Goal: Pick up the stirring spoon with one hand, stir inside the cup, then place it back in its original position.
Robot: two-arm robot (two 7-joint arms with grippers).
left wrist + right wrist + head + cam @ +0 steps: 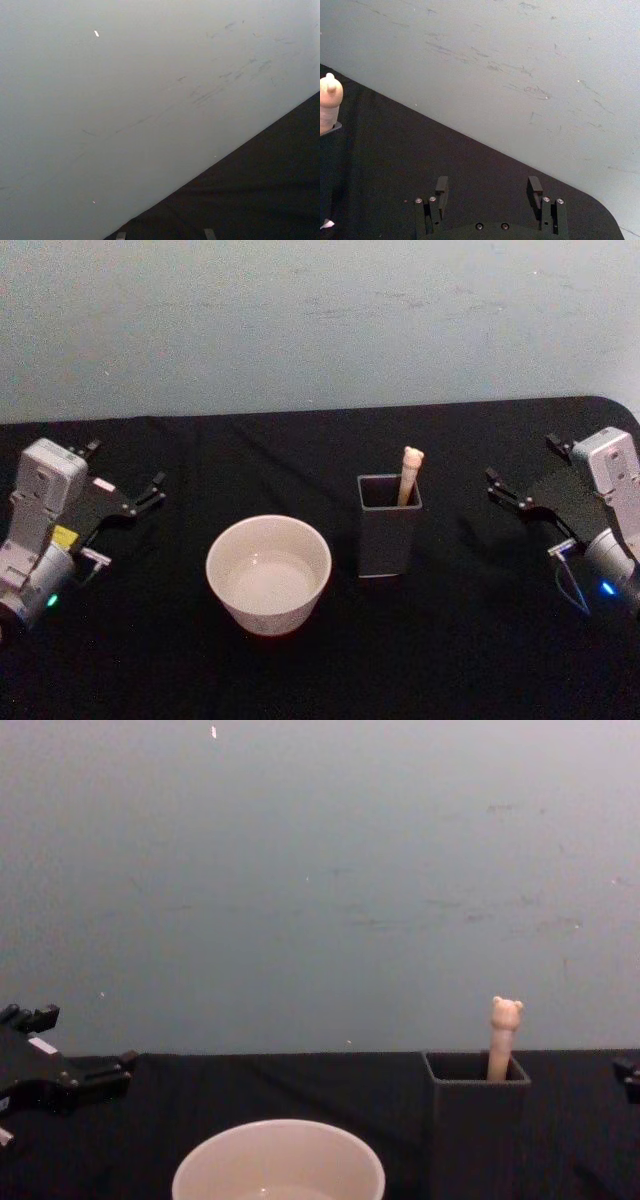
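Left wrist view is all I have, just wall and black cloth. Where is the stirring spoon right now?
Observer: The stirring spoon stands in the dark grey holder, its bear-head top above the rim.
Operator: And the cup?
Observer: The cup sits on the black table to the holder's left, apart from it.
Operator: Which gripper is nearer the spoon?
Observer: The right gripper, open, off to the holder's right. The left gripper, also open, is beyond the cup.
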